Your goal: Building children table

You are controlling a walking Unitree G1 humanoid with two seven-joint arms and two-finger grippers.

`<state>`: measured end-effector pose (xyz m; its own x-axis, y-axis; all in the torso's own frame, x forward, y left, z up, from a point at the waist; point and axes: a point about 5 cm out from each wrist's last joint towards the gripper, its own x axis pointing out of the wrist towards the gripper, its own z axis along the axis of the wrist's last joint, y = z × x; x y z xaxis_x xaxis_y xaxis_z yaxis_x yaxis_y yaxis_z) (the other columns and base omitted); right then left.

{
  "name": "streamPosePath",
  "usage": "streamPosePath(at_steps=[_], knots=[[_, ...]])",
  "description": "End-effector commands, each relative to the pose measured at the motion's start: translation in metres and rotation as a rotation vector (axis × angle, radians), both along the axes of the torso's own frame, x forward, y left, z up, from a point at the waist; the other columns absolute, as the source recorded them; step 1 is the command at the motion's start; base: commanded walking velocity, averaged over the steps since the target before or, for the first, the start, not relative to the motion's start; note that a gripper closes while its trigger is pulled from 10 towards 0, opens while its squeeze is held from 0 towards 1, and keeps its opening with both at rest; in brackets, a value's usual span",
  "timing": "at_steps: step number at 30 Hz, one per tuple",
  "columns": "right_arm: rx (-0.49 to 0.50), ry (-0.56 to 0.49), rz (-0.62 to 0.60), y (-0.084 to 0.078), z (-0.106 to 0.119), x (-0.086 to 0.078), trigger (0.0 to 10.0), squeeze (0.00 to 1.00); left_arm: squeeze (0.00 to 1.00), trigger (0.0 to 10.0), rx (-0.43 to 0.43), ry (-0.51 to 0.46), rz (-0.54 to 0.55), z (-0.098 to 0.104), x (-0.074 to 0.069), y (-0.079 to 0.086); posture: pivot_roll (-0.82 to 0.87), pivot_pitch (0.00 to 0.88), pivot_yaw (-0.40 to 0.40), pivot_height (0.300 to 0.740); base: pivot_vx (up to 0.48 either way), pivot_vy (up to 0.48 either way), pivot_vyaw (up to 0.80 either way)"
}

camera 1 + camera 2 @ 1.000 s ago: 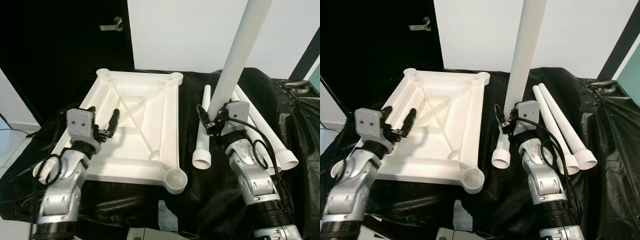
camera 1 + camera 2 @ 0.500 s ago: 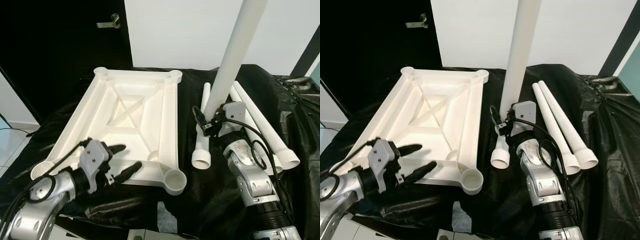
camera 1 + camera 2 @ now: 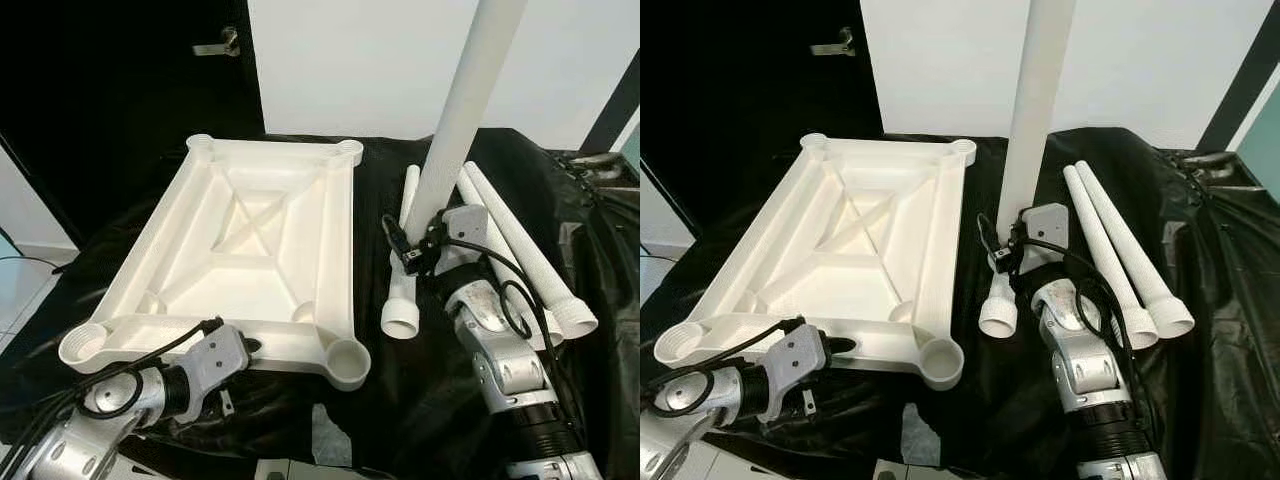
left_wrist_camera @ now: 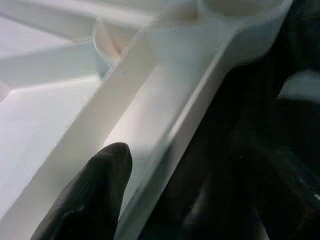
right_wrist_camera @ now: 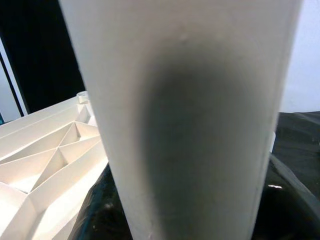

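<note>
Black sheeting (image 3: 430, 400) covers the desk in front of you, and every white part but one lies on it. Nearest you, your left gripper (image 3: 232, 352) sits low at the near edge of the top (image 3: 270, 260), which lies upside down, ribs up, so its corner sockets face the ceiling ready for legs. In the left wrist view one finger (image 4: 95, 195) rests inside the near rail while the rail wall runs between it and the other side; the second finger is hidden, so you seem to straddle that edge, probably to steady it, though you cannot tell whether the grip is closed. The near right socket (image 3: 346, 358) lies just beside that gripper.

Further right, your right gripper (image 3: 415, 250) has its fingers clamped on a leg (image 3: 460, 110), held upright and tilted slightly, well apart from any socket, likely poised for carrying over to one. Beside it a spare leg (image 3: 402, 290) lies flat, and two more legs (image 3: 530, 260) rest beyond your forearm. Behind the desk stand a white wall (image 3: 380, 70) and a dark door (image 3: 120, 90).
</note>
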<state>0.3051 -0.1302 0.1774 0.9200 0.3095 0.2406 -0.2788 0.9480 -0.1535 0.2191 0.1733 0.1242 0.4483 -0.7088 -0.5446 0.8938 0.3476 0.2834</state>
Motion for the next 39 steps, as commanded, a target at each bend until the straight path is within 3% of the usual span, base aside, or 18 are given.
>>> streamPosePath(at_steps=[1, 3, 4, 16, 17, 18, 19, 20, 21, 32, 33, 34, 39], knots=[[-0.007, -0.005, 0.009, 0.001, 0.003, 0.002, 10.0, 0.0, 0.0, 4.1, 0.054, 0.021, -0.016, -0.006, 0.0, 0.002, 0.14, 0.0, 0.002, 0.74, 0.0, 0.0, 0.0], [-0.007, -0.005, 0.009, 0.001, 0.003, 0.002, 10.0, 0.0, 0.0, 4.1, 0.054, 0.021, -0.016, -0.006, 0.0, 0.002, 0.14, 0.0, 0.002, 0.74, 0.0, 0.0, 0.0], [-0.01, -0.005, 0.009, 0.002, 0.002, 0.002, 10.0, 0.0, 0.0, 0.0, 0.049, -0.003, -0.008, -0.004, 0.006, -0.001, 0.13, 0.0, 0.008, 0.74, 0.0, 0.0, 0.0], [0.003, 0.028, 0.046, 0.01, -0.004, -0.005, 10.0, 0.0, 0.0, 0.0, 0.024, -0.051, -0.027, 0.0, 0.012, -0.02, 0.12, 0.0, 0.022, 0.74, 0.0, 0.0, 0.0], [0.017, 0.051, 0.079, 0.018, -0.008, -0.01, 10.0, 0.0, 0.0, 4.7, 0.037, -0.082, -0.019, -0.003, 0.014, -0.031, 0.12, 0.0, 0.026, 0.74, 0.0, 0.0, 0.0], [0.017, 0.051, 0.079, 0.018, -0.008, -0.01, 10.0, 0.0, 0.0, 4.7, 0.037, -0.082, -0.019, -0.003, 0.014, -0.031, 0.12, 0.0, 0.026, 0.74, 0.0, 0.0, 0.0], [0.021, 0.064, 0.097, 0.022, -0.01, -0.012, 10.0, 0.0, 0.0, 9.4, 0.044, -0.091, -0.003, -0.005, 0.016, -0.035, 0.12, 0.0, 0.028, 0.74, 0.0, 0.0, 0.0], [0.018, 0.071, 0.106, 0.026, -0.011, -0.014, 10.0, 0.0, 0.0, 9.2, 0.053, -0.101, 0.008, -0.007, 0.018, -0.038, 0.11, 0.0, 0.029, 0.74, 0.0, 0.0, 0.0], [0.021, 0.084, 0.113, 0.028, -0.013, -0.016, 10.0, 0.0, 0.0, 10.0, 0.062, -0.1, 0.04, -0.009, 0.021, -0.04, 0.11, 0.0, 0.031, 0.74, 0.0, 0.0, 0.0], [0.03, 0.097, 0.118, 0.028, -0.013, -0.019, 10.0, 0.0, 0.0, 10.0, 0.106, -0.112, 0.227, -0.015, 0.042, -0.042, 0.1, 0.0, 0.045, 0.74, 0.0, 0.0, 0.0], [0.04, 0.097, 0.108, 0.027, -0.012, -0.018, 10.0, 0.0, 0.66, 10.0, 0.105, -0.116, 0.248, -0.014, 0.045, -0.041, 0.1, 0.0, 0.045, 0.74, 0.0, 0.0, 0.0], [0.048, 0.1, 0.103, 0.025, -0.01, -0.018, 10.0, 0.0, 1.0, 10.0, 0.098, -0.112, 0.267, -0.012, 0.049, -0.04, 0.1, 0.0, 0.044, 0.74, 0.0, 0.0, 0.0], [0.07, 0.108, 0.118, 0.026, -0.007, -0.019, 10.0, 0.0, 0.97, 10.0, 0.099, -0.15, 0.325, -0.006, 0.06, -0.037, 0.1, 0.0, 0.043, 0.74, 0.0, 0.0, 0.0]])
